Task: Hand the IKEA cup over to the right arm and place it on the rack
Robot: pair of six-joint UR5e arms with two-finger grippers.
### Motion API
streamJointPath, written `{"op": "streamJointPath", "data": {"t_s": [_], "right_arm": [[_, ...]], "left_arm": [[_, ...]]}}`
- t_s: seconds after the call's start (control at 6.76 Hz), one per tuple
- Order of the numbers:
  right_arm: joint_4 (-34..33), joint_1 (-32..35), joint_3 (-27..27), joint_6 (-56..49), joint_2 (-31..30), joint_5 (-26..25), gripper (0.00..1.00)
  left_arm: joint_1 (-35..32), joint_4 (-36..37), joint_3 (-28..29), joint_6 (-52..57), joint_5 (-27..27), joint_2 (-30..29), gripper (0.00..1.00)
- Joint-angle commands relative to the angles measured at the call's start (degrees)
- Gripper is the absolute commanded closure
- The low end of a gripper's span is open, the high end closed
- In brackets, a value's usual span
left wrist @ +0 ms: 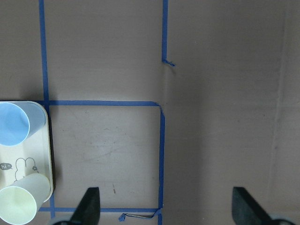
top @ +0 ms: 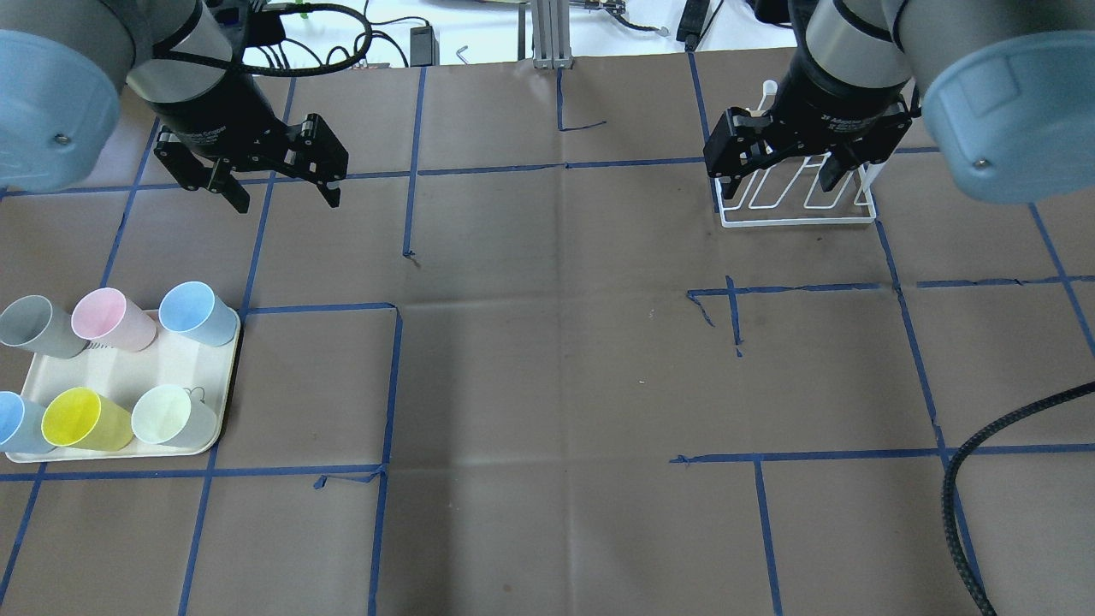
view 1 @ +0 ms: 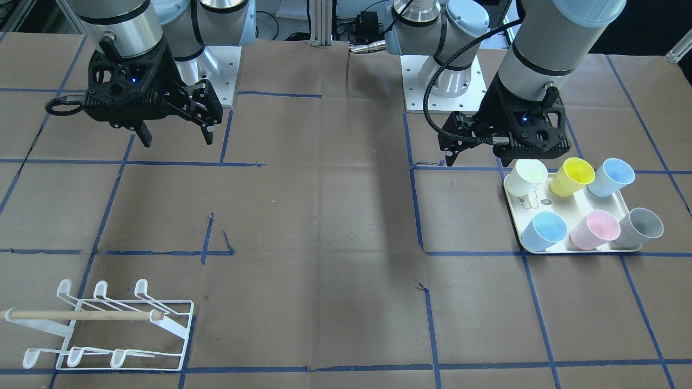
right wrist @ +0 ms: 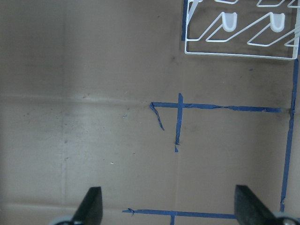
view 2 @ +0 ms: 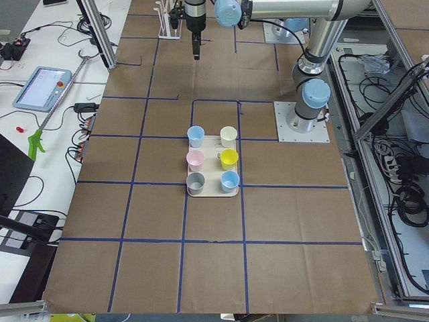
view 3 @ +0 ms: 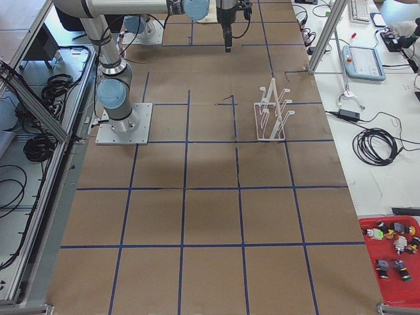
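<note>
Several IKEA cups stand on a cream tray [top: 128, 372] at the table's left: grey [top: 34, 325], pink [top: 107, 318], blue [top: 197, 312], yellow [top: 81, 419] and pale green [top: 171, 417] ones. My left gripper [top: 287, 201] hangs open and empty above the table, beside the tray's far side [view 1: 478, 159]. In its wrist view only a blue cup [left wrist: 14, 124] and the pale cup [left wrist: 21, 204] show at the left edge. The white wire rack [view 1: 108, 324] with its wooden dowel sits at the right. My right gripper [view 1: 177, 140] is open and empty, high above the table [right wrist: 169, 208].
Brown paper with a grid of blue tape lines [top: 565, 164] covers the table. The rack's corner [right wrist: 239, 33] shows at the top right of the right wrist view. A black cable [top: 967, 479] loops in at the lower right. Both arm bases stand on white plates [view 1: 438, 86].
</note>
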Motion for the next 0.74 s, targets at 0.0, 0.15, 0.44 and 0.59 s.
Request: {"op": "streamJointPath", "data": {"t_s": [0.0, 0.15, 0.44, 0.59], "right_arm": [[0.0, -0.1, 0.0, 0.0, 0.0, 0.1, 0.00], [0.3, 0.0, 0.0, 0.2, -0.3, 0.1, 0.00], [0.7, -0.1, 0.3, 0.2, -0.1, 0.1, 0.00], [0.9, 0.0, 0.3, 0.1, -0.3, 0.1, 0.00]], "left_arm": [[0.0, 0.0, 0.1, 0.1, 0.0, 0.0, 0.00], [0.0, 0.1, 0.2, 0.3, 0.0, -0.1, 0.00], [0.0, 0.1, 0.4, 0.4, 0.1, -0.2, 0.00], [0.0, 0.1, 0.4, 0.4, 0.1, -0.2, 0.00]]}}
